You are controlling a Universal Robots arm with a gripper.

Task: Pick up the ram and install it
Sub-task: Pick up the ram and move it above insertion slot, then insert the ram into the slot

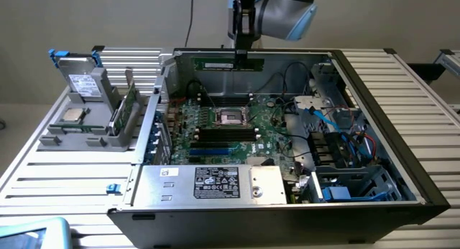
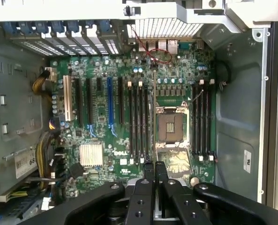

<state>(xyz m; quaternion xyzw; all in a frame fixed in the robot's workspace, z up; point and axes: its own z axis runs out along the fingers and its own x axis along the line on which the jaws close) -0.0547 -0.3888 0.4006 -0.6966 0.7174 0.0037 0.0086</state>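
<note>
Exterior view: my hand (image 1: pixel 242 55) clamped on the ram (image 1: pixel 213 63), held level above the open case (image 1: pixel 215 227), near its far wall | pickup done | wrist view: memory slots (image 2: pixel 139 122) below me, ram not yet seated | installation remains

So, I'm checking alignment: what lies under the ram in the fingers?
Below the ram, the wrist view shows the motherboard, its black memory slots and the processor socket. The fingers cover part of the board.
</note>
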